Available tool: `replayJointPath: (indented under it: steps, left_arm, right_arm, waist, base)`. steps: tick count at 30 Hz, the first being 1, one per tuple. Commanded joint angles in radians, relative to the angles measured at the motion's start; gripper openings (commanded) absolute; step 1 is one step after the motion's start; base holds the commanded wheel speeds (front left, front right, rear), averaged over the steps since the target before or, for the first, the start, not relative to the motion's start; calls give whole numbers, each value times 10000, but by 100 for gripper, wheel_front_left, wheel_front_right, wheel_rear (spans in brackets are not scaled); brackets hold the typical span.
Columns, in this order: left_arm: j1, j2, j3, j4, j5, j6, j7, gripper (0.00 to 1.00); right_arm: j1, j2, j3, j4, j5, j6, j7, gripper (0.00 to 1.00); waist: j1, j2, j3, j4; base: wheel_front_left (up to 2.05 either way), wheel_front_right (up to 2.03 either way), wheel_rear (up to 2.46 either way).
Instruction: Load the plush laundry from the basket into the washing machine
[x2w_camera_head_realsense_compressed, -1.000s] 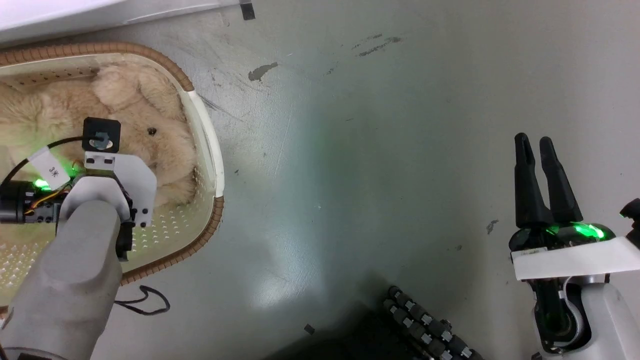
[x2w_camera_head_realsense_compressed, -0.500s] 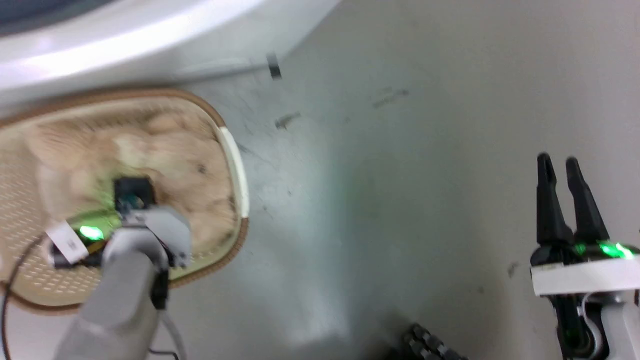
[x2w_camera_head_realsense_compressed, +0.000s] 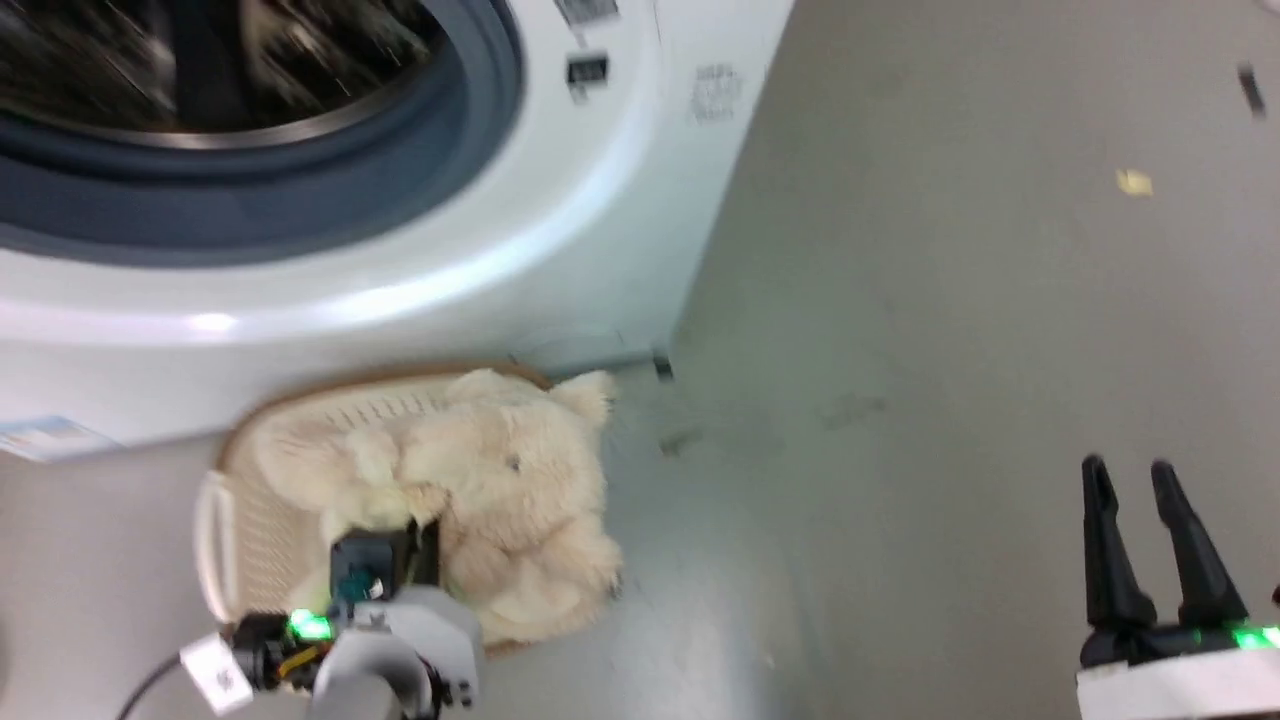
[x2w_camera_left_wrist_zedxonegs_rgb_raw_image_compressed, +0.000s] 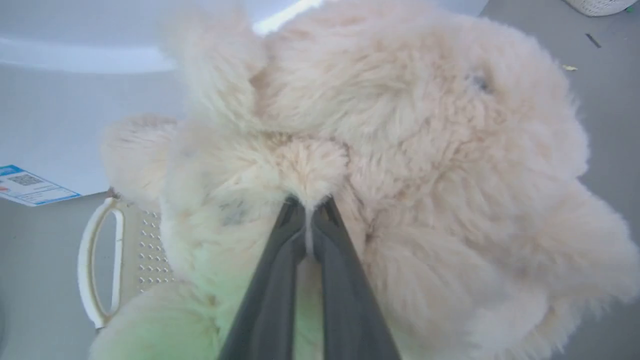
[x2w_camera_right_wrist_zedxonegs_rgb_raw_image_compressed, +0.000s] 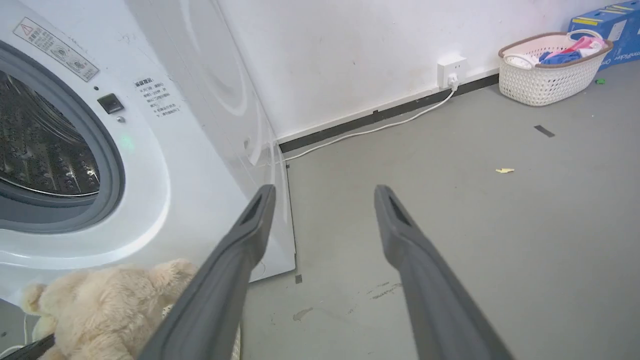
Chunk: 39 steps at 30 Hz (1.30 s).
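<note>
Right, the left end effector (x2w_camera_left_wrist_zedxonegs_rgb_raw_image_compressed: 307, 209) has its two long dark fingers (x2w_camera_left_wrist_zedxonegs_rgb_raw_image_compressed: 270, 280) pinched together on a tuft of the fluffy beige-cream shaggy plush toy (x2w_camera_left_wrist_zedxonegs_rgb_raw_image_compressed: 425, 150), with fur bulging out just above the tips. That toy hangs over the small cream perforated plastic basket (x2w_camera_head_realsense_compressed: 215, 525), its bulk spilling past the brown rim on the right. Whether its underside touches the basket bottom, I cannot tell. In the left wrist view, one white basket handle (x2w_camera_left_wrist_zedxonegs_rgb_raw_image_compressed: 86, 260) peeks out below the fur.

Basket and toy are on the grey floor (x2w_camera_head_realsense_compressed: 950, 350), right at the foot of the large white front-loading washing machine (x2w_camera_head_realsense_compressed: 600, 220) and below its round grey rubber gasket (x2w_camera_head_realsense_compressed: 300, 195). The shiny perforated steel drum (x2w_camera_right_wrist_zedxonegs_rgb_raw_image_compressed: 45, 150) shows through the opening.

Over on the other side, the right end effector (x2w_camera_right_wrist_zedxonegs_rgb_raw_image_compressed: 322, 192) hovers well apart from the toy, fingers spread with nothing between them, above bare floor. Beyond it, along the white wall (x2w_camera_right_wrist_zedxonegs_rgb_raw_image_compressed: 350, 60), a second white woven basket (x2w_camera_right_wrist_zedxonegs_rgb_raw_image_compressed: 550, 82) holds coloured clothes beside a blue box (x2w_camera_right_wrist_zedxonegs_rgb_raw_image_compressed: 612, 22). A white wall socket (x2w_camera_right_wrist_zedxonegs_rgb_raw_image_compressed: 450, 72) sits just to that basket's left.
</note>
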Motion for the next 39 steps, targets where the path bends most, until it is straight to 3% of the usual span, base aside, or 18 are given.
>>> replayJointPath:
  steps: [1,11,19,26,30,39]
  left_arm:
    - [444,-25,124,-464,162,-40,-82,0]
    - [2510,-218,975,-3344,891,-378,-84,0]
    - [3006,-487,1682,-5160,1435,-705,-85,0]
    - [2404,-569,2047,-6238,2006,-699,-85,0]
    - [1530,-508,2178,-6373,2290,-422,-16,0]
    - [-1562,82,2835,-6056,2638,53,1445,0]
  right_arm:
    - [255,118,-88,-57,-167,8,-44,100]
    - [1206,510,-464,-193,-818,8,-44,100]
    - [1371,720,-537,-365,-995,8,-44,100]
    - [982,589,-382,-544,-763,8,-44,100]
    - [654,391,-370,-626,-453,8,-44,100]
    - [-197,-102,-323,-658,350,8,-44,100]
  waist:
    - [2,-1,-1584,759]
    - [2,-1,-3021,1222]
    - [2,-1,-3135,1388]
    - [2,-1,-2318,1250]
    - [2,-1,-1547,1057]
    - [2,-1,534,462]
  base:
    - [0,0,0]
    - [0,0,0]
    - [0,0,0]
    - [0,0,0]
    - [0,0,0]
    - [0,0,0]
